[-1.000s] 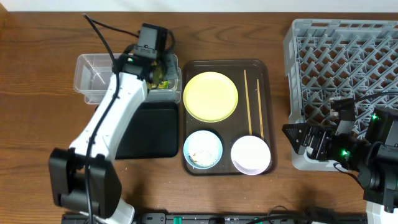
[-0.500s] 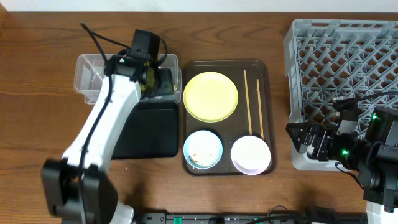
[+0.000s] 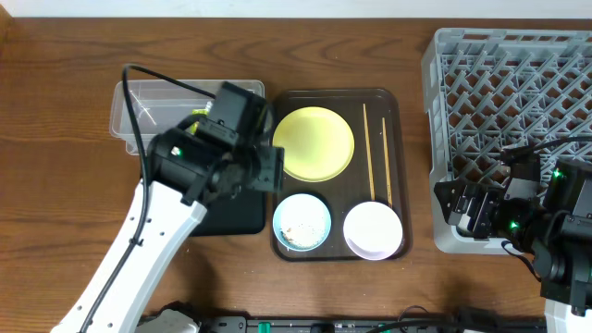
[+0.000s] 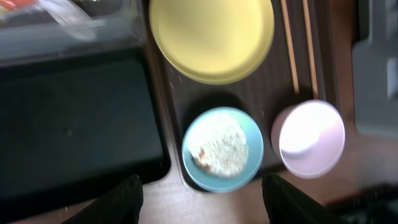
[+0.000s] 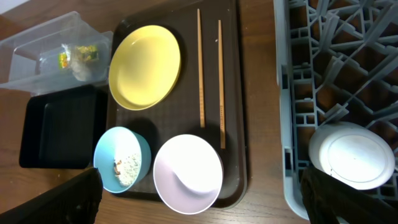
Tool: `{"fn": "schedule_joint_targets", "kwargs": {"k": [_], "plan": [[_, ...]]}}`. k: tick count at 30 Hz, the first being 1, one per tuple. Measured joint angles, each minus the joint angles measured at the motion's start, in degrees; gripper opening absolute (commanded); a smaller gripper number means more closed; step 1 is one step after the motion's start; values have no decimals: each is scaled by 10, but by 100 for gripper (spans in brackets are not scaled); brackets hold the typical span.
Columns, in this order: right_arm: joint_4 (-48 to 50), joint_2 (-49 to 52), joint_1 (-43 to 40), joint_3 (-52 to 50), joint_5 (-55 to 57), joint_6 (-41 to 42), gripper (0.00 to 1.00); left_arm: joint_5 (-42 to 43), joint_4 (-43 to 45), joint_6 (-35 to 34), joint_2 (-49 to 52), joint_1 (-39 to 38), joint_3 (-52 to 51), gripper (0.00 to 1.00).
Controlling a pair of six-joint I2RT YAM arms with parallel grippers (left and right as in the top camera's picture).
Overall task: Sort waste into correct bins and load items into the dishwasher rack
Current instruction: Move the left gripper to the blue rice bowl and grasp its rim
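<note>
Over the seam between the black container (image 3: 227, 217) and the brown tray (image 3: 395, 116) hangs the left gripper (image 4: 202, 190). Its two fingers are spread wide and nothing is between them. In the left wrist view the light-blue bowl (image 4: 222, 149) lies straight ahead of the gap, roughly centred between the fingers, with the rice bits (image 4: 225, 151) heaped in its bottom. That view is blurred, so I cannot tell how far above the bowl the fingertips are.

The yellow plate (image 3: 314, 143) sits at the far left of the tray, beyond the blue bowl. The white bowl (image 3: 374, 229) stands just beside the blue bowl, on its right. The two chopsticks (image 3: 371, 153) lie side by side along the tray's right part, their near ends close to the white bowl.

Left of the tray, the clear tub (image 3: 129, 106) sits behind the black container. The snack wrapper (image 5: 77, 55) and the white scrap (image 5: 84, 68) lie inside the tub, at the end nearest the tray.

The right gripper (image 5: 214, 199) hovers at the near left corner of the grey rack (image 3: 509, 83), well apart from the dishes. Its fingers are also wide apart and hold nothing. A round white object (image 5: 351, 155) rests in the rack close to that gripper.
</note>
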Motion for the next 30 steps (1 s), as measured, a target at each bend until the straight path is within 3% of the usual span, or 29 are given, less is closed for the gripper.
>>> {"fn": "schedule_joint_targets", "kwargs": {"k": [12,23,26,30], "plan": [[0,0,0,0,2,0,99,-25,-2,-83,0,-83,-57,63],[0,0,0,0,2,0,99,-50,188,-140,4,-161,-232,61],[0,0,0,0,2,0,99,-52,228,-142,11,-191,-236,57],[0,0,0,0,2,0,99,-54,263,-138,36,-227,-236,44]]}}
